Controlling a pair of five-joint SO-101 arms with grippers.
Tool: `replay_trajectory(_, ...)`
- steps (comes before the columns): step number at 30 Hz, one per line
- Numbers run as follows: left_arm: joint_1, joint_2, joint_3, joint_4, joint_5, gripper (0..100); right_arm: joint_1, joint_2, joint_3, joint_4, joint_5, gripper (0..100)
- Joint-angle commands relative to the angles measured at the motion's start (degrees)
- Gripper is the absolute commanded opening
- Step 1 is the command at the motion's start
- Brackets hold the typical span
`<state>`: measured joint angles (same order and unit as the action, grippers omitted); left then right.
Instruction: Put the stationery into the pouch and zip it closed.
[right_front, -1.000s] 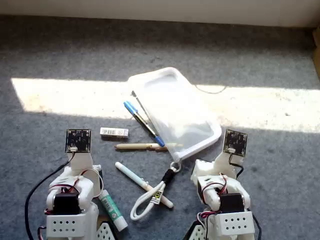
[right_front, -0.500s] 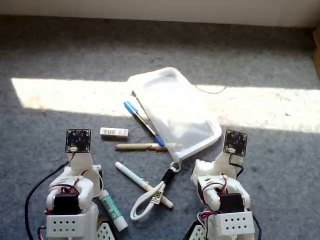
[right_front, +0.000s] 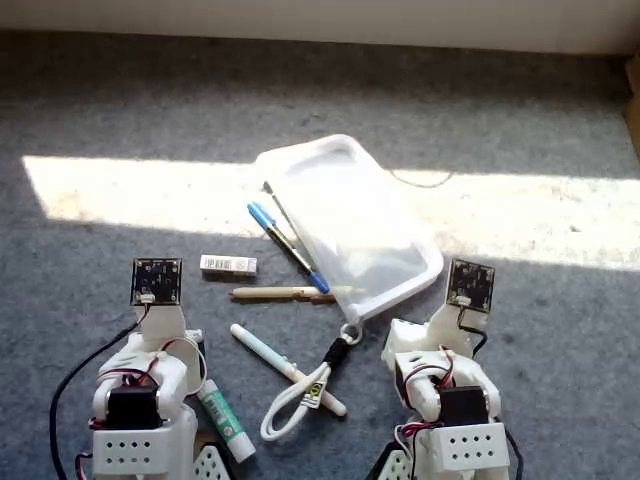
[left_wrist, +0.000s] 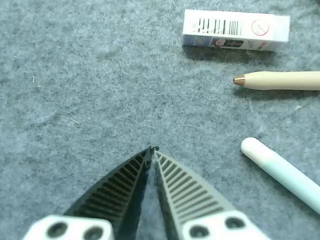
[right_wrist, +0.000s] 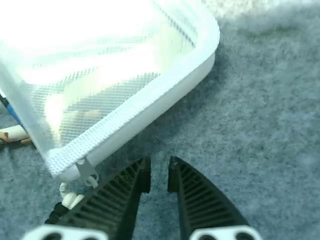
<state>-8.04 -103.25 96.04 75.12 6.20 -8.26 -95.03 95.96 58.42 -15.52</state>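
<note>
High view: nothing's in the pouch (right_front: 350, 225) yet, so I'd say you're at the first pick. It lies flat mid-carpet with the blue pen (right_front: 288, 248) against its edge. The beige pencil (right_front: 280, 293), boxed eraser (right_front: 228, 264), white marker (right_front: 285, 368) and glue stick (right_front: 225, 420) lie nearer the arms.

Left wrist view: your left end effector (left_wrist: 152, 150) is clenched and empty. The eraser sits ahead, so release and reach there.

Right wrist view: your right end effector (right_wrist: 159, 175) is barely parted, gripping nothing, beside the zipper pull (right_wrist: 87, 172).

Grey carpet (right_front: 100, 120), a sunlit band (right_front: 100, 190), a pale wall strip (right_front: 300, 20) behind.
</note>
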Motion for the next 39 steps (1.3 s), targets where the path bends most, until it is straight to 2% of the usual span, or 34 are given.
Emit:
replay_trajectory(1,-0.48,-0.57,1.1,0.26,0.53,1,0.57,-0.66,8.84,0.13,0.09,6.3)
replay_trajectory(17,-0.31,-0.57,1.1,0.26,0.53,1,0.4,-0.66,8.84,0.04,-0.09,6.3)
replay_trajectory(25,4.0,-0.57,0.92,0.09,0.35,1,0.04,-0.66,8.84,-0.22,-0.18,6.3)
replay_trajectory(33,3.56,-0.57,-1.01,0.09,0.26,1,-1.71,-0.66,8.84,1.19,0.09,6.4)
replay_trajectory(39,3.56,-0.57,-1.63,0.09,0.26,1,0.48,-0.66,-1.71,7.43,0.18,6.4)
